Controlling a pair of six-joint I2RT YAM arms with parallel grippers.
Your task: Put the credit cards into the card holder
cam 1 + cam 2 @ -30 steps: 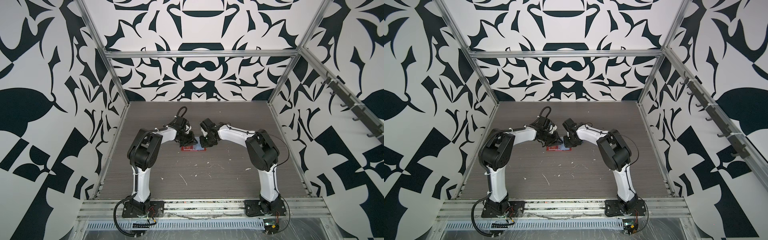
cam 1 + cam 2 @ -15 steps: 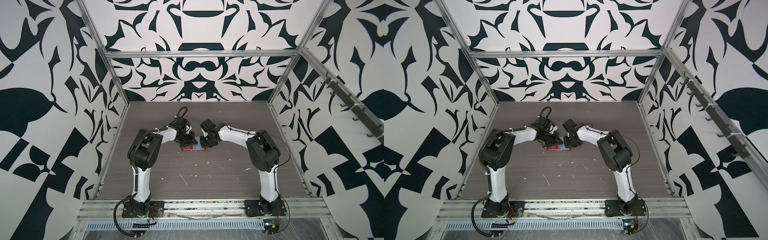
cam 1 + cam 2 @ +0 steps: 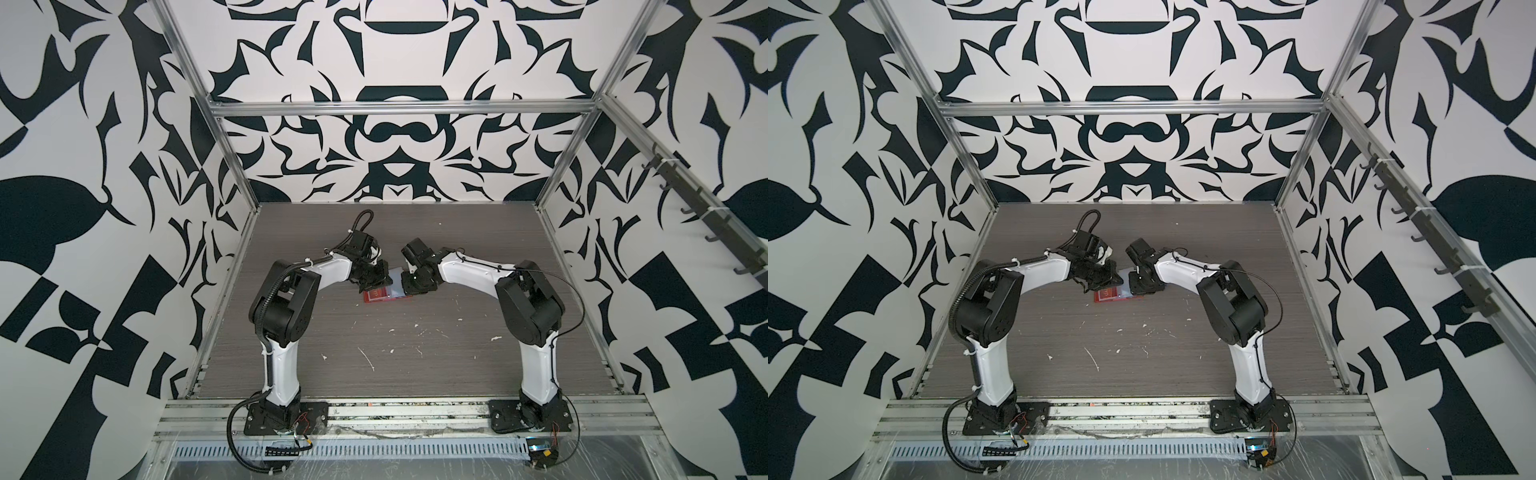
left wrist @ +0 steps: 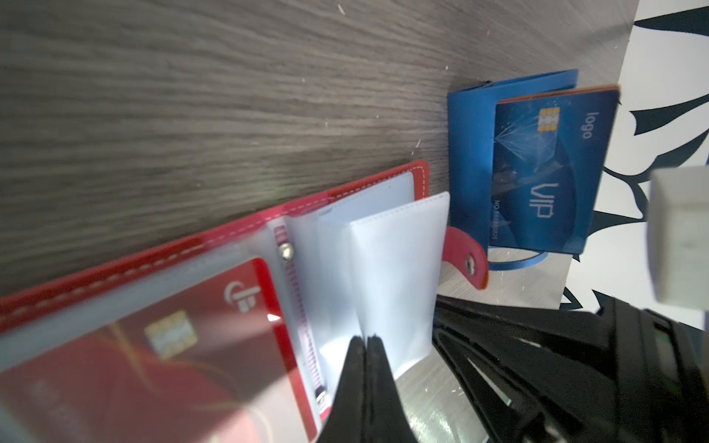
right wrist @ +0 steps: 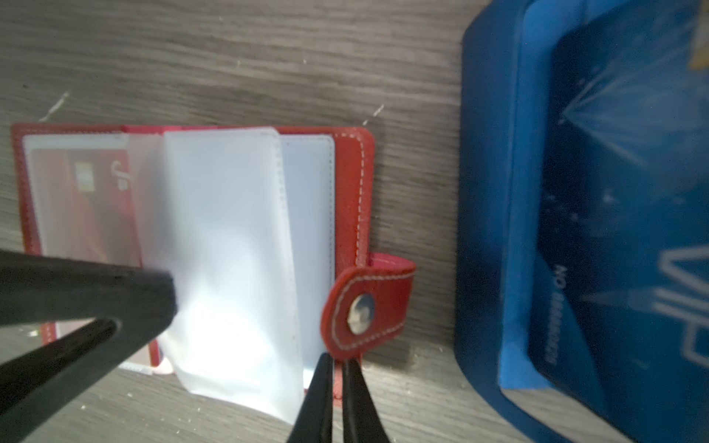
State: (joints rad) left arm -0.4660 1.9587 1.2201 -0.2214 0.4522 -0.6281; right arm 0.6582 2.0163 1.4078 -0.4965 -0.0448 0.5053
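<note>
Pinching pocket (image 4: 399,268) of card holder (image 4: 230,232), left claw (image 4: 366,339).

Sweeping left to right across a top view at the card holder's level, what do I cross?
In order: left wall → left arm → card holder → right arm → right wall.

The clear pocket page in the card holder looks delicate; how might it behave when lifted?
Probably floppy: the pocket page bows where it stands raised. Likely very light, being thin and translucent. It may slip from the left hand; it looks glossy.
</note>
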